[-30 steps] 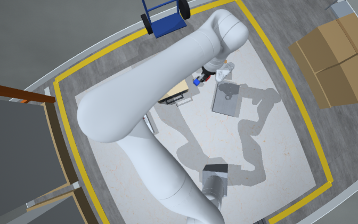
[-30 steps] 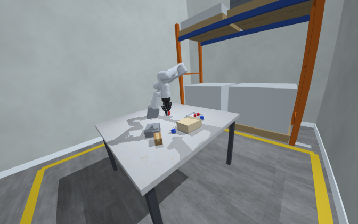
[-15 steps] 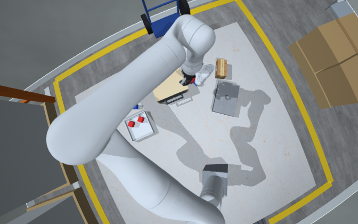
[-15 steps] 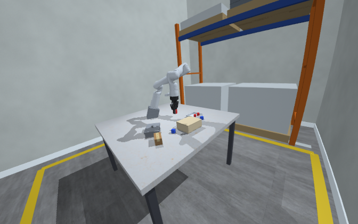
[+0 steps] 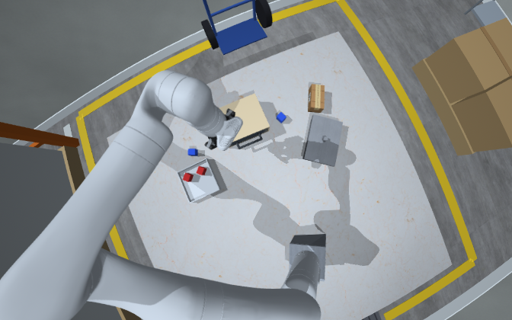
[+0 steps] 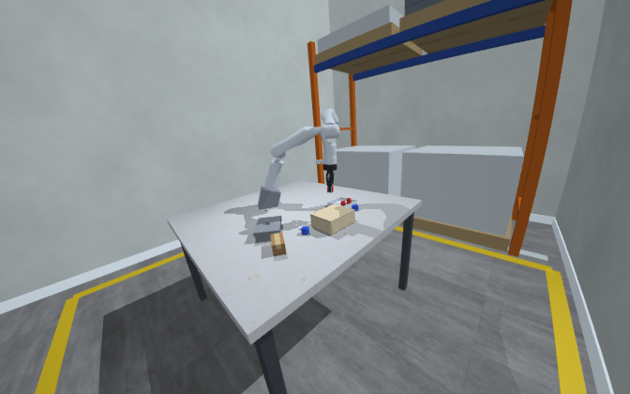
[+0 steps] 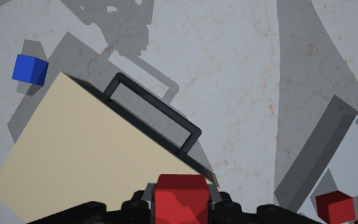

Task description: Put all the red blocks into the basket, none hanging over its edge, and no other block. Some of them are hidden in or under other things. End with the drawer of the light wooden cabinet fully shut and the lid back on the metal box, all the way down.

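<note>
The red block (image 7: pixel 181 202) is hanging at the bottom centre of the wrist view, and the gripper (image 5: pixel 220 131) (image 6: pixel 329 188) (image 7: pixel 181 198) is pinching it between its fingers, high over the table. Carried this way, it could be slipping if the pads are seated only on part of it.

The basket (image 5: pixel 214 176) (image 6: pixel 332 203) (image 7: pixel 326 172) is sitting left of centre in the top view, with two red blocks already lying inside, near its upper-left wall. Letting go over that side could be stacking the third on them, or leaving it hanging on the rim; the bare lower-right part looks safer.

A blue block (image 5: pixel 192 152) (image 6: pixel 354 207) is resting just beyond the basket's upper edge, where a low approach could be knocking it. The cabinet (image 5: pixel 250 115) (image 6: pixel 333 219) (image 7: pixel 76 155) is standing nearby, its drawer handle (image 5: pixel 249 140) (image 7: pixel 158 103) jutting out; a dipping wrist could be catching it. The metal box (image 5: pixel 321 142) (image 6: pixel 267 227), right of centre in the top view, is wearing its lid, and seems out of harm's way.
</note>
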Available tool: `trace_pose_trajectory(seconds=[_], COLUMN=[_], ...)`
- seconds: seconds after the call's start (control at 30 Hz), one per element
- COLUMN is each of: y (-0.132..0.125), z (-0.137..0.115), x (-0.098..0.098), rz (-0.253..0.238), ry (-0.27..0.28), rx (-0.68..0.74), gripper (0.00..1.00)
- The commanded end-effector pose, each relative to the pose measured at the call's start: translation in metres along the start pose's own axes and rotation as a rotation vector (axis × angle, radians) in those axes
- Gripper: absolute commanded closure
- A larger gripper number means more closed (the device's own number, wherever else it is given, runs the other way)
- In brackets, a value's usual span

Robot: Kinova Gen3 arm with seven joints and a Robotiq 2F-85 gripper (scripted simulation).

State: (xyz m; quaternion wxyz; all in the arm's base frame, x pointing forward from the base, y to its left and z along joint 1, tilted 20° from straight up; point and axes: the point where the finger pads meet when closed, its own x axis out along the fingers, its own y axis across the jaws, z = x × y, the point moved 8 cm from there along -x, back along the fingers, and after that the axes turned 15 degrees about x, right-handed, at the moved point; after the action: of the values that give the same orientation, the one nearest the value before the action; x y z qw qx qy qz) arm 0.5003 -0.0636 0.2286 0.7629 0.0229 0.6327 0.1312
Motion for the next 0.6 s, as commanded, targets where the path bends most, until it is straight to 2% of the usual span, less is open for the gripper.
trace_pose_trajectory(seconds=[0.0,0.23,0.3,0.33,0.4,0.57], y=[0.07,0.16,0.16,0.18,0.199,0.233], z=[0.006,-0.006,-0.006,-0.01,-0.016,-0.029], x=[-0.006,-0.012,-0.012,-0.013,-0.015,-0.017], rz=[-0.015,0.005,0.005,0.009,0.017,0.035], ry=[-0.012,-0.026,-0.026,-0.028,-0.03,-0.033], rx=[-0.059,-0.139,-0.139,-0.148,-0.165,-0.197], gripper=[0.9,0.9,0.9,0.9,0.9,0.9])
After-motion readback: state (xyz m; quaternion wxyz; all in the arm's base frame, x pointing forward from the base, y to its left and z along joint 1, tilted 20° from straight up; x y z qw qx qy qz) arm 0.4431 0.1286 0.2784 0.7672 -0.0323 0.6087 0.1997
